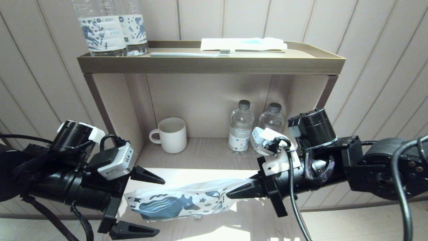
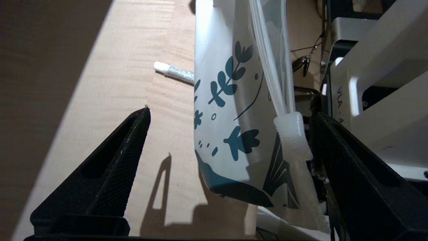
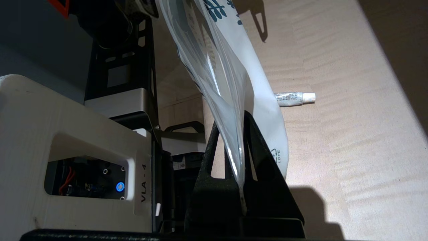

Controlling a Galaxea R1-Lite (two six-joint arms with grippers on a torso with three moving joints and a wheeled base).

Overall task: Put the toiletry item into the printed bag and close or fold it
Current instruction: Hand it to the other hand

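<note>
The printed bag (image 1: 180,201), white with a blue horse and doodles, hangs sideways above the wooden table between my two arms. My right gripper (image 1: 229,195) is shut on its right end; the plastic edge is pinched between the jaws (image 3: 230,122). My left gripper (image 1: 161,206) stands open around the bag's left end (image 2: 217,50), its jaws wide apart and one finger close to the zip slider (image 2: 292,134). A small white-capped tube, the toiletry item (image 2: 174,72) (image 3: 294,98), lies on the table beyond the bag; the head view shows only its end, below the bag's lower edge.
Behind stands an open shelf unit with a white ribbed mug (image 1: 172,135) and two water bottles (image 1: 240,127). On its top tray (image 1: 327,55) lie a toothbrush (image 1: 190,54) and a white packet (image 1: 242,43), beside two labelled bottles (image 1: 110,30).
</note>
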